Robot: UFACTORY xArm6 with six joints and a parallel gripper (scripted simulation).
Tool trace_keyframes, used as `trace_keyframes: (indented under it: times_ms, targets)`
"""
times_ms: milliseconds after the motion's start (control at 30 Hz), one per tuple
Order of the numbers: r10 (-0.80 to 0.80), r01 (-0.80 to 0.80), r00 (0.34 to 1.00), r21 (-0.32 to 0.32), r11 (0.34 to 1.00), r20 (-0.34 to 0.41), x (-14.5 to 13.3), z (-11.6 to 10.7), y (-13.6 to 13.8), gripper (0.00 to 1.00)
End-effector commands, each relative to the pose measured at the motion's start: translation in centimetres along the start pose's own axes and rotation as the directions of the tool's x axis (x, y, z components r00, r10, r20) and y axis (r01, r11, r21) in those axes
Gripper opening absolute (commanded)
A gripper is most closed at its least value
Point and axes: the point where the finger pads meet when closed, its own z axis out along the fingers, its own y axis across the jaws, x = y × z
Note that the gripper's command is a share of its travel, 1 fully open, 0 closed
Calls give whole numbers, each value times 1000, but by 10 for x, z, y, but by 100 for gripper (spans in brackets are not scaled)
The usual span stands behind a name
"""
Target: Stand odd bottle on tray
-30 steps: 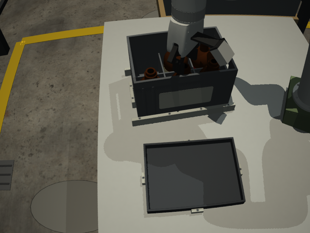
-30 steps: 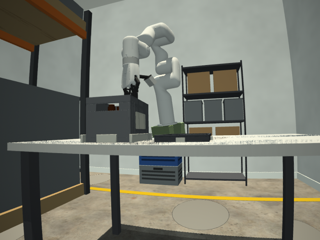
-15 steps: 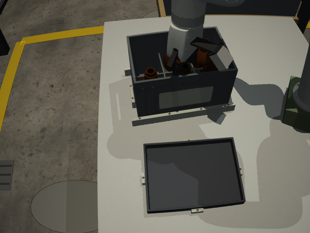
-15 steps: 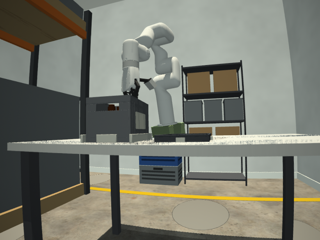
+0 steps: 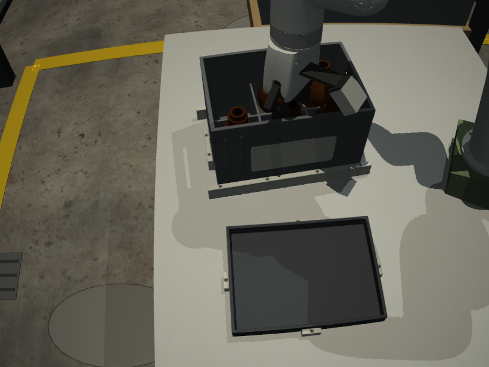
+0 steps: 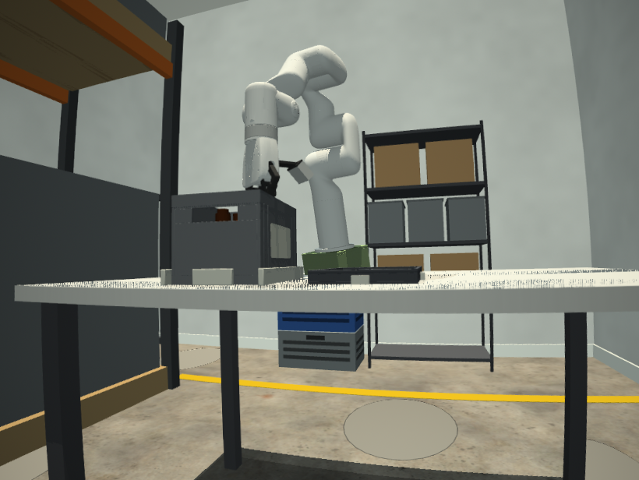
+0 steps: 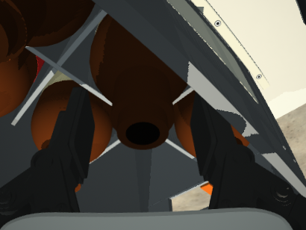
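Note:
The dark crate (image 5: 286, 118) stands at the back of the table and holds several brown bottles in divided cells. One bottle (image 5: 237, 114) stands in the front left cell and another (image 5: 324, 64) at the back right. My gripper (image 5: 282, 106) is lowered to the crate's rim over the front middle cell. In the wrist view my gripper (image 7: 142, 105) is open, with one finger on each side of a brown bottle's neck (image 7: 142, 132) and a gap on both sides. The dark tray (image 5: 306, 276) lies in front of the crate with nothing in it.
Thin grey dividers (image 7: 60, 61) separate the cells, and neighbouring bottles stand close on both sides of the fingers. White brackets (image 5: 268, 179) fix the crate's base. The arm's green base (image 5: 468, 165) stands at the table's right edge.

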Motion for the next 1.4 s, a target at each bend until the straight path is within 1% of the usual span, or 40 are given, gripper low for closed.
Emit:
trace_keyframes:
  times_ms: [0,467,500,1367]
  targets:
    - [0,0,1000,-2,1000,3,-1,0,1,65]
    - [0,0,1000,-2,1000,3,-1,0,1,65]
    - [0,0,1000,-2,1000,3,-1,0,1,0]
    - [0,0,1000,-2,1000,3,-1,0,1,0]
